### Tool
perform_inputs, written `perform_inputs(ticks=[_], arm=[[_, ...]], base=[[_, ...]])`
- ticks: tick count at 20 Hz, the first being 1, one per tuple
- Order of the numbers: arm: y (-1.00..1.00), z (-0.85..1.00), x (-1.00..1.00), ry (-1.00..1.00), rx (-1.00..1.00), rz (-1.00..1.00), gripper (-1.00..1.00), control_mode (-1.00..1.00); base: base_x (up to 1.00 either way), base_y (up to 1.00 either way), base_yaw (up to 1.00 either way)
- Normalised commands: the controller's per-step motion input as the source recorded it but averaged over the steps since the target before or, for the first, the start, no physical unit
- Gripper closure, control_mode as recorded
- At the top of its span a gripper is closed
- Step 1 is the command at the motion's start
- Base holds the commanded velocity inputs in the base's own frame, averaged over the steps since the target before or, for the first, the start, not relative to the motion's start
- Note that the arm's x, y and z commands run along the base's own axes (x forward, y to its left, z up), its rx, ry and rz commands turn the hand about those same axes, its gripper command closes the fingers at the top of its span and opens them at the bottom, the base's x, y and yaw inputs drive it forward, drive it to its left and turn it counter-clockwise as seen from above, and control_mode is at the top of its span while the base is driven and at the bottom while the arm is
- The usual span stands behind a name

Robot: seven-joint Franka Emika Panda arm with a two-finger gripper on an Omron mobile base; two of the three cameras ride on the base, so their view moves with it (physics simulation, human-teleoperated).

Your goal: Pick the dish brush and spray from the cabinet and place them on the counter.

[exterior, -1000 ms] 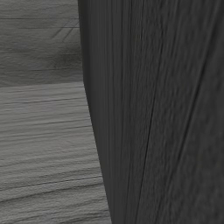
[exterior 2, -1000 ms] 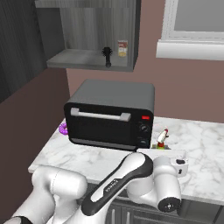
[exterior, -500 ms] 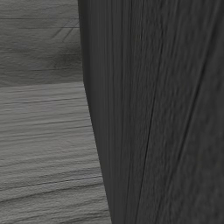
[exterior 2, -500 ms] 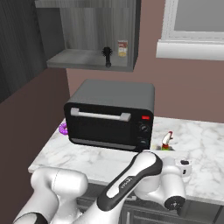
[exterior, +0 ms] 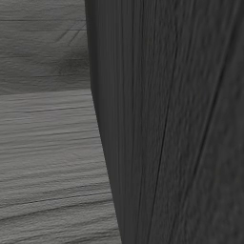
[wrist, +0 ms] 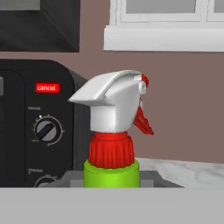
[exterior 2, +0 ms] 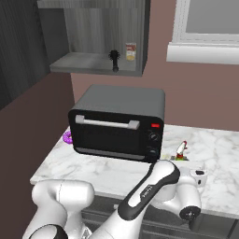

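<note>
**Spray bottle at the counter, brush on the cabinet shelf**

Left base view: a dark wood-grain panel [exterior: 181, 124] takes up the right side of the frame, its edge running down from the top toward the bottom centre. Behind it lie lighter grey wood-grain surfaces [exterior: 47, 157].

Right base view: the open cabinet [exterior 2: 93, 37] hangs on the wall above a black toaster oven [exterior 2: 119, 123]. On its shelf the dish brush [exterior 2: 114, 59] stands upright near the front edge, and a small yellowish packet [exterior 2: 131, 51] stands just beside it, further back to the right. The oven sits on the marble counter [exterior 2: 219, 144]. A purple item [exterior 2: 67, 137] shows at the oven's left corner, mostly hidden. To the oven's right the spray [exterior 2: 181, 150] stands upright, its red and white head over a green body, right behind the white arm's wrist.

Hand view: the spray [wrist: 114, 131] fills the centre very close to the camera: white trigger head, red nozzle and trigger pointing right, red ribbed collar, green body below. Dark finger pads [wrist: 65, 178] show low on either side of the green body, so the gripper [wrist: 112, 181] appears clamped on the bottle. The oven with its red cancel button [wrist: 47, 88] and knob [wrist: 46, 129] stands behind to the left; a window sill [wrist: 166, 41] runs above
</note>
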Motion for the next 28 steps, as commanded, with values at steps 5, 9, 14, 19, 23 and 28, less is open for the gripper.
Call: perform_inputs(ticks=[5, 9, 14, 19, 23, 28], arm=[[-0.17, -0.17, 0.22, 0.0, 0.0, 0.0, 1.0, -1.0], [-0.13, -0.2, 0.22, 0.0, 0.0, 0.0, 1.0, -1.0], [-0.17, -0.23, 0.23, 0.0, 0.0, 0.0, 1.0, -1.0], [-0.18, -0.25, 0.21, 0.0, 0.0, 0.0, 1.0, -1.0], [-0.16, -0.26, 0.22, 0.0, 0.0, 0.0, 1.0, -1.0], [-0.16, -0.24, 0.24, 0.0, 0.0, 0.0, 1.0, -1.0]], base=[[0.0, 0.0, 0.0], [0.0, 0.0, 0.0], [0.0, 0.0, 0.0], [0.0, 0.0, 0.0], [0.0, 0.0, 0.0], [0.0, 0.0, 0.0]])
